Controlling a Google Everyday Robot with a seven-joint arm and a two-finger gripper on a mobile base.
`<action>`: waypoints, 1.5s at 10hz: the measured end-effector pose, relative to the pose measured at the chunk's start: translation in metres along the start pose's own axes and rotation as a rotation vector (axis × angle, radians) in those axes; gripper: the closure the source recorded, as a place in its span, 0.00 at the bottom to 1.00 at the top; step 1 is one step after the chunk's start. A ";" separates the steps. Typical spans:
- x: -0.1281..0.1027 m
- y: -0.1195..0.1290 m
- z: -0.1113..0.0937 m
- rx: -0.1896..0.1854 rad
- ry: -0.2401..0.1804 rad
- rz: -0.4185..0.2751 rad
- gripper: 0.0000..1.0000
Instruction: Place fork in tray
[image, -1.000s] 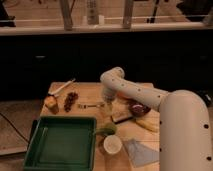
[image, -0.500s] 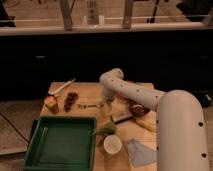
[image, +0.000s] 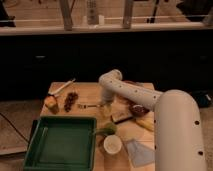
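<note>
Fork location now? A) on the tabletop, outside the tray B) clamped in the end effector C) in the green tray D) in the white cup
A: the fork lies flat on the table beyond the tray, with the end effector close beside it, holding nothing.
</note>
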 end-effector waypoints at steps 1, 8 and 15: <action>-0.002 0.000 0.000 -0.002 0.002 -0.002 0.20; -0.005 0.005 0.007 -0.016 0.015 0.010 0.20; -0.034 -0.009 0.002 0.011 -0.005 -0.109 0.20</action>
